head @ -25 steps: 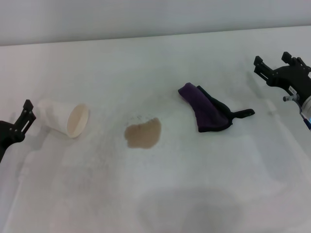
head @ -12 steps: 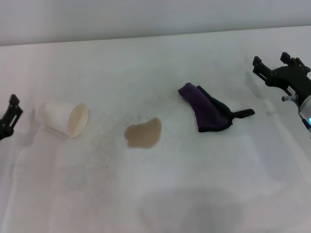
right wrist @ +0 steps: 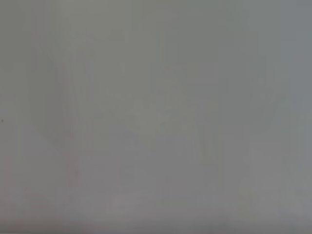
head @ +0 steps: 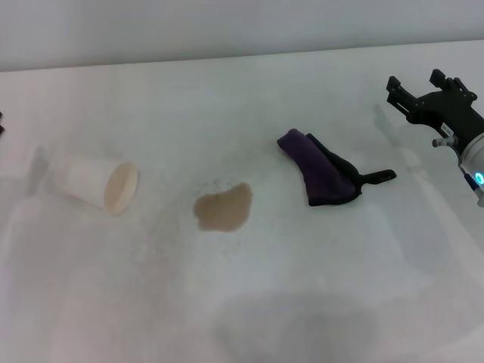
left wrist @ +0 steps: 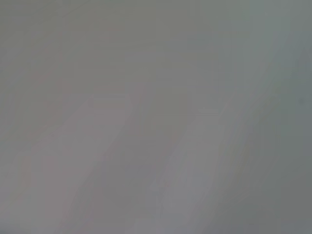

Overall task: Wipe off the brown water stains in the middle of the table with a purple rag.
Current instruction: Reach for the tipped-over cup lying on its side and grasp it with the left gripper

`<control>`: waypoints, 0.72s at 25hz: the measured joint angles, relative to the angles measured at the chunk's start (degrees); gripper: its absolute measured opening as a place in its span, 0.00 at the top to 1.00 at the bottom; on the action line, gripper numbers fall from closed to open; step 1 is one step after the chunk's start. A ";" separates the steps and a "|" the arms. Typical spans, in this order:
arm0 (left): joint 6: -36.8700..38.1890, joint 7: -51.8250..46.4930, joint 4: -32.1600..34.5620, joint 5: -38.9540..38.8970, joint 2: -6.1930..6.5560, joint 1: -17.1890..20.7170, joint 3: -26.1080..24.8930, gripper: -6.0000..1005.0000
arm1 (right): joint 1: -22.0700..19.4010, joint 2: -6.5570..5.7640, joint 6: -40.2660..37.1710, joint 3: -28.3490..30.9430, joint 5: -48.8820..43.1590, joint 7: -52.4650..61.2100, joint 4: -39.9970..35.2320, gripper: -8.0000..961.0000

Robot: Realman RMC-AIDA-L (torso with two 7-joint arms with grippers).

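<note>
rag (head: 324,177): on the table (head: 227,98), right of centre, long axis running from far-left to near-right, black tail pointing at the right edge
stain (head: 222,209): mid-table, just left of the rag, not touching
right gripper (head: 420,92): near the right edge, beyond the rag, jaws apart, empty
left gripper: almost out of view at the left edge, fingers can't tell
nearer arm: right
cup (head: 100,184): tipped over, left of the stain

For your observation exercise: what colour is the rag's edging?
Black, around the purple rag; head view shows it best.
</note>
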 joint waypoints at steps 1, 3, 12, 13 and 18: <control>0.45 -3.70 -2.82 1.55 0.15 -1.01 0.01 0.13 | 0.03 0.00 -0.01 0.00 -0.01 0.00 -0.05 0.09; 1.56 -11.77 -8.97 5.59 0.72 -3.26 0.05 0.13 | 0.10 0.00 -0.02 -0.01 0.04 0.00 -0.19 0.09; 10.16 -35.36 -28.92 29.93 6.62 -12.86 1.79 0.13 | 0.51 0.00 -1.05 -0.01 0.03 0.00 -0.37 0.09; 11.15 -36.18 -30.94 32.86 7.07 -13.91 1.81 0.13 | 0.51 0.00 -1.11 0.00 0.02 0.00 -0.38 0.09; 15.84 -26.88 -40.20 40.49 7.19 -17.11 1.86 0.13 | 0.53 0.00 -1.32 0.00 0.08 0.00 -0.30 0.09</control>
